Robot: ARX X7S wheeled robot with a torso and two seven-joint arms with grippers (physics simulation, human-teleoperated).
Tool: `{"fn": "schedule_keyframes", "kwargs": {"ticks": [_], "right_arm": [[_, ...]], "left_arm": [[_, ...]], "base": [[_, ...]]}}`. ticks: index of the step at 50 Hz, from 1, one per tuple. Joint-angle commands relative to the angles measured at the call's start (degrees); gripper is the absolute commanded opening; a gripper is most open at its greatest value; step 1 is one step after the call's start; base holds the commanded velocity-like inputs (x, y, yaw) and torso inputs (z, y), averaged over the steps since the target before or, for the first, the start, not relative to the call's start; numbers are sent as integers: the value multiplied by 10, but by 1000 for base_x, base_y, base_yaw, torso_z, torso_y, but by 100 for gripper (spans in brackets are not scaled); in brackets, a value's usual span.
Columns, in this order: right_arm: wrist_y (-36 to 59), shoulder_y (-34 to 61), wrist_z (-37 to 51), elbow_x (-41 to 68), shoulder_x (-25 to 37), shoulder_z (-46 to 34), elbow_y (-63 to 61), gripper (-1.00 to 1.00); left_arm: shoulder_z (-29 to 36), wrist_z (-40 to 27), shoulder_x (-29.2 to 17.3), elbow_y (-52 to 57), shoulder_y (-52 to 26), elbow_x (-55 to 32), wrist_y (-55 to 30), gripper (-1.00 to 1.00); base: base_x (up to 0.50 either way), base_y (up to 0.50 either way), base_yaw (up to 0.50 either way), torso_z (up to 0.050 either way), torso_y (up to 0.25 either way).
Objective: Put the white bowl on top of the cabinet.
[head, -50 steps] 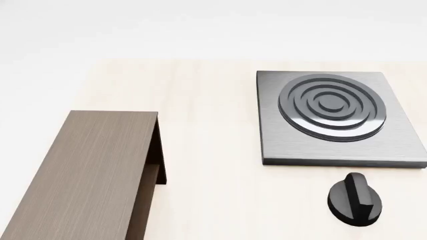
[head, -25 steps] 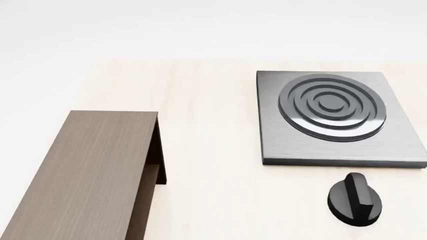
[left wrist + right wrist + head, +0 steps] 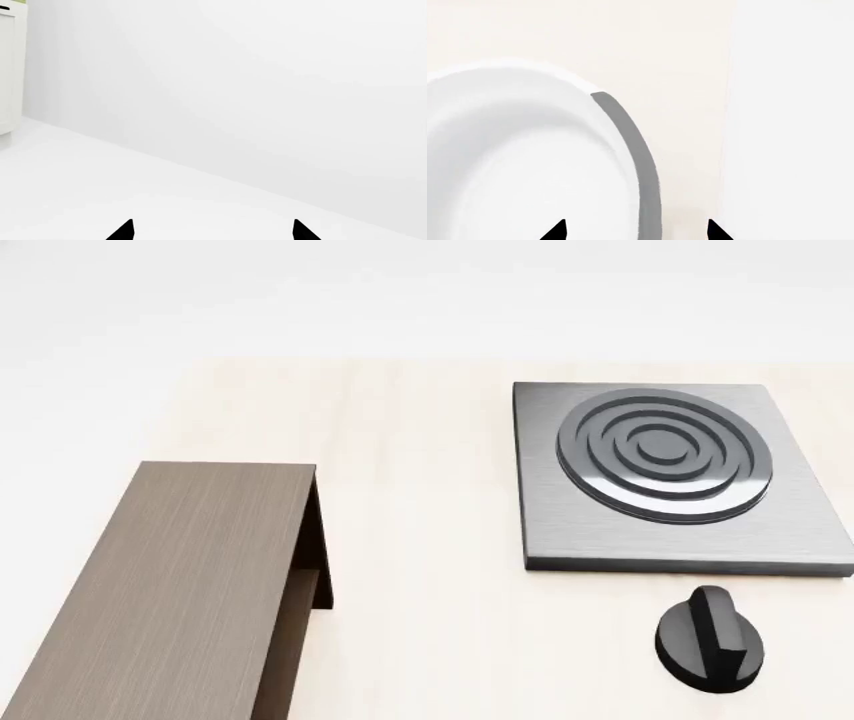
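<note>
My right hand (image 3: 635,231) hangs spread over the bowl (image 3: 520,160) on the pale surface (image 3: 667,60). My left hand (image 3: 210,231) is spread too, holding nothing. The cabinet (image 3: 174,580) stands at near left, its top bare.

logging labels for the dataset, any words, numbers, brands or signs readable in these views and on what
None: no text, number, brand or sign shows in any view.
cabinet: plain wood grain.
stove plate: only raised rings.
knob: plain black, no markings.
bowl: plain white.
</note>
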Motion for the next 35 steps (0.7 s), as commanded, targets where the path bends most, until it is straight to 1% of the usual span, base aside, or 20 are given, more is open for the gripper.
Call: {"fn": "schedule_keyframes", "kwargs": {"ticks": [1, 12, 26, 35], "right_arm": [[19, -4, -10, 4, -11, -17, 4, -100], [24, -1, -2, -4, -6, -20, -5, -100], [5, -14, 4, -4, 5, -14, -24, -100], [-6, -9, 21, -11, 26, -1, -76, -100]], "left_arm": [[0, 0, 0, -1, -1, 0, 0, 100], [0, 1, 0, -2, 0, -1, 1, 100], [0, 1, 0, -1, 0, -1, 1, 100], [0, 1, 0, -1, 1, -3, 3, 100]], "base": [[0, 0, 0, 0, 0], [0, 0, 0, 0, 0], [0, 0, 0, 0, 0], [0, 0, 0, 0, 0]]}}
